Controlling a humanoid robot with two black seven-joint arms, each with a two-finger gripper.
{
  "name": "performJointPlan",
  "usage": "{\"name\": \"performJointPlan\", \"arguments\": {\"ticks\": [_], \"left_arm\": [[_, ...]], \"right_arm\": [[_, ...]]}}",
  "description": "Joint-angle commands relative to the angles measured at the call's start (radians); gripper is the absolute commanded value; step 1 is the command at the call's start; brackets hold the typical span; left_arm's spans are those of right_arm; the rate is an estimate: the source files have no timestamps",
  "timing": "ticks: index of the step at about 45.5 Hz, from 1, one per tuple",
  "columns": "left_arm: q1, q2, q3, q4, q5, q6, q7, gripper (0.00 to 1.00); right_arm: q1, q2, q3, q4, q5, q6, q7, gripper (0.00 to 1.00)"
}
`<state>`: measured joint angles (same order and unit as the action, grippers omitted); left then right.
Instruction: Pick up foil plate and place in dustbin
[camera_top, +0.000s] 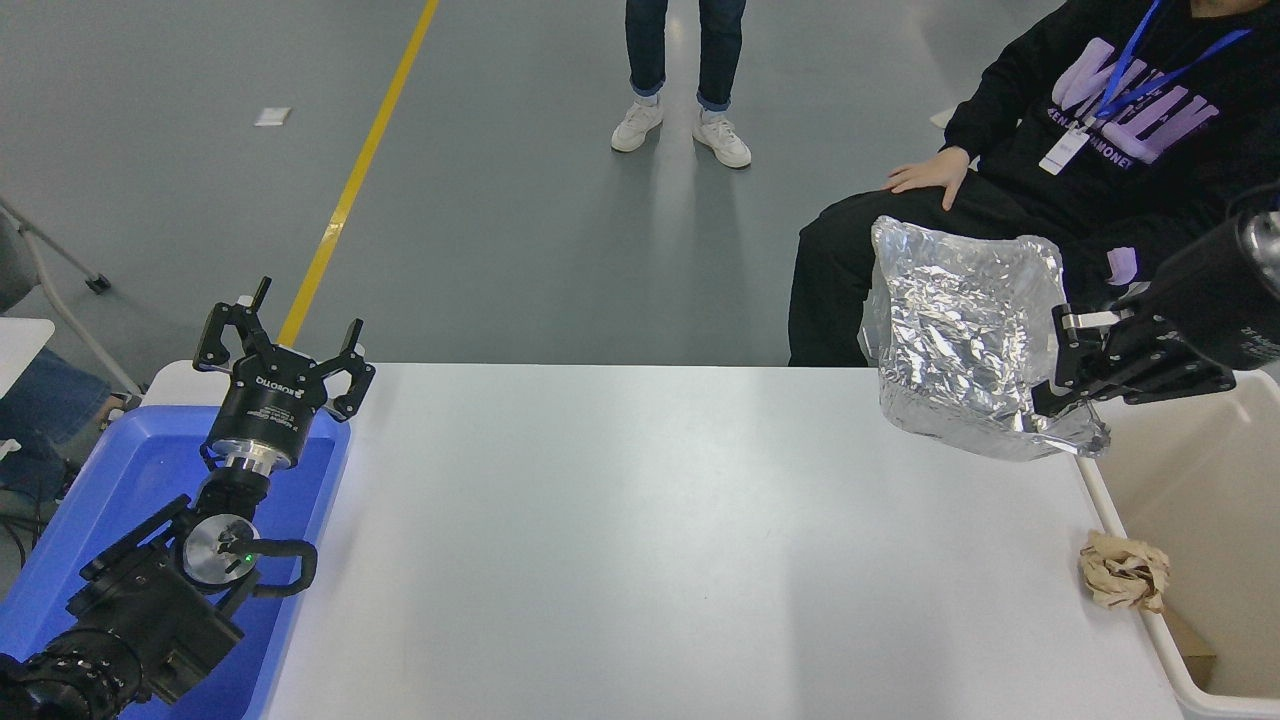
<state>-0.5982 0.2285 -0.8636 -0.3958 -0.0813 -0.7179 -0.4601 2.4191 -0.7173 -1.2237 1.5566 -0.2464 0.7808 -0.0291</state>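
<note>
While pinched at its near right corner by the black right gripper (1062, 385), crinkled shiny silver aluminium-foil plate (960, 345), oblong with rounded corners and a raised rim, held in the air at two o'clock, clear of the white tabletop (650, 540), tilted so its creased inner face shows. Clamped on one thin edge, probably because light foil lifts from a single corner; likely to bend or slip there. Just right of it, at three o'clock, large cream rectangular plastic dustbin (1105, 510) with thick rounded rim and smooth deep walls, not yet reached. Small crumpled brown paper wad (1125, 572) resting against the bin's rim at four o'clock. At eight o'clock, black left gripper (285, 345) parked with fingers spread wide, holding nothing, above a smooth blue plastic tub (90, 500). Seated person in dark clothing (1050, 150) beyond the far edge.
</note>
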Motion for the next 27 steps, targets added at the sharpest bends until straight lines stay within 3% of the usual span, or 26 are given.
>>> {"name": "performJointPlan", "arguments": {"ticks": [1,27], "left_arm": [[0.000,0.000,0.000,0.000,0.000,0.000,0.000,0.98],[0.000,0.000,0.000,0.000,0.000,0.000,0.000,0.98]], "right_arm": [[0.046,-0.001,-0.039,-0.001,0.010,0.005,0.000,0.00],[0.098,0.003,-0.106,-0.003,0.010,0.005,0.000,0.00]]}}
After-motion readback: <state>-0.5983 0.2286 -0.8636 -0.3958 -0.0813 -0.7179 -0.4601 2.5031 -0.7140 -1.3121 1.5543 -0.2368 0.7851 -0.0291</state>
